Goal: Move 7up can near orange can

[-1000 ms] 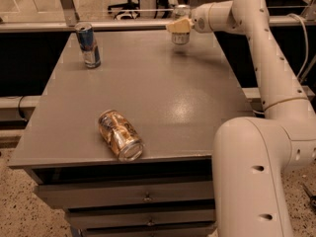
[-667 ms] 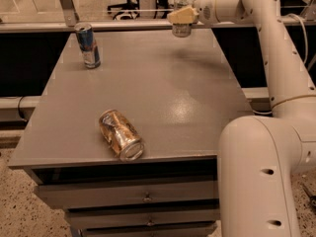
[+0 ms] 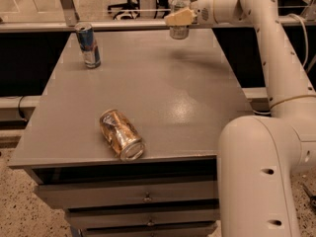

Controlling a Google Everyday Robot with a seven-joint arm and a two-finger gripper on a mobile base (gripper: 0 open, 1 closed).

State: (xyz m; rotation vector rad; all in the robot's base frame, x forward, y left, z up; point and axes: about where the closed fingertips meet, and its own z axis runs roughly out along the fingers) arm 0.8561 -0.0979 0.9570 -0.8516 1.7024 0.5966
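The end effector (image 3: 180, 18) clasps the 7up can (image 3: 178, 32) mid-body, above the worktop's (image 3: 197, 107) twelve o'clock edge. The can is probably light, slick and easily dented, so a gentle side grip suits it. The orange can (image 3: 121, 134) lies at seven o'clock.

Grey table (image 3: 187, 98), flat top. Orange can (image 3: 121, 134) lies on its side near the front edge. Slim blue-and-silver can (image 3: 88, 45) stands upright at the far left corner. Gripper (image 3: 178, 19) is over the far edge, clamped on the 7up can (image 3: 178, 32), which is clear of the surface.
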